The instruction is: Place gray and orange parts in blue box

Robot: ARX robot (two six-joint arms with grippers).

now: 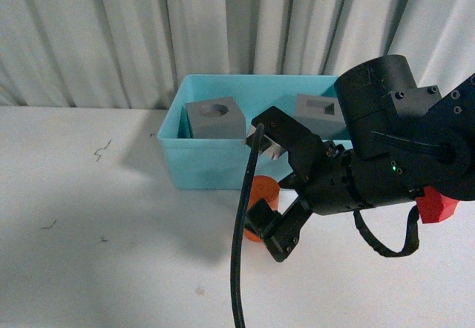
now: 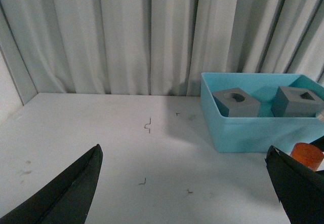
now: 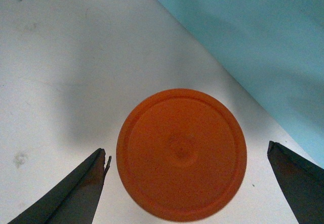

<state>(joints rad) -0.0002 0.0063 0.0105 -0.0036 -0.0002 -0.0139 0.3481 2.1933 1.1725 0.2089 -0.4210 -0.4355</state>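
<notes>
Right fingers (image 1: 278, 235) spread astride orange cylinder (image 1: 263, 193) | blue box (image 1: 200, 166) — two gray cubes (image 1: 215, 120) (image 1: 319, 114) inside

White pleated curtain (image 2: 126, 36) behind scuffed white table (image 2: 126, 148).

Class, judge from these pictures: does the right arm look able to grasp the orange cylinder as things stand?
Probably yes. The right gripper is open, its jaws flanking the orange cylinder; nothing lies between, and the blue box stands apart.

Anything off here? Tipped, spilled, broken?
Nothing stands out. The round-hole cube and square-hole cube sit flat in the blue box; the orange cylinder stands upright on the table outside it, between the fingers of the open right gripper. Only scuffs on the table.
</notes>
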